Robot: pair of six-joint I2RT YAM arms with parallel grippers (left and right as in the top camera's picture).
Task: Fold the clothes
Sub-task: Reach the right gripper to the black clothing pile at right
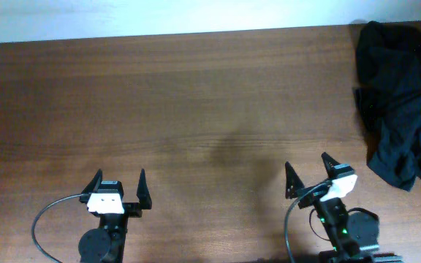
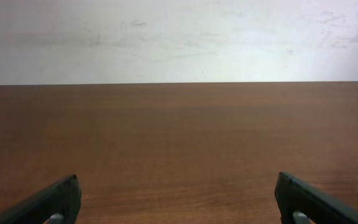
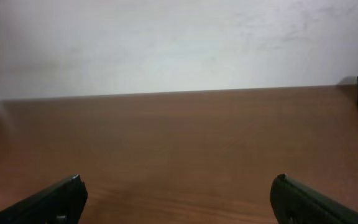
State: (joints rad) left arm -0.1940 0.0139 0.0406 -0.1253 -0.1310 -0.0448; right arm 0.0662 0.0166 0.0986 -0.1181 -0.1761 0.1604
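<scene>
My left pincer (image 1: 119,175) and right pincer (image 1: 307,161) stand wide above the near worktop (image 1: 196,109), black clothes (image 1: 404,102) heaped far right.

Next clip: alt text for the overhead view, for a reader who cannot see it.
A crumpled heap of black clothes lies at the right edge of a brown wooden table, untouched. Both arms sit at the near edge, the left gripper and the right gripper open and empty.
</scene>
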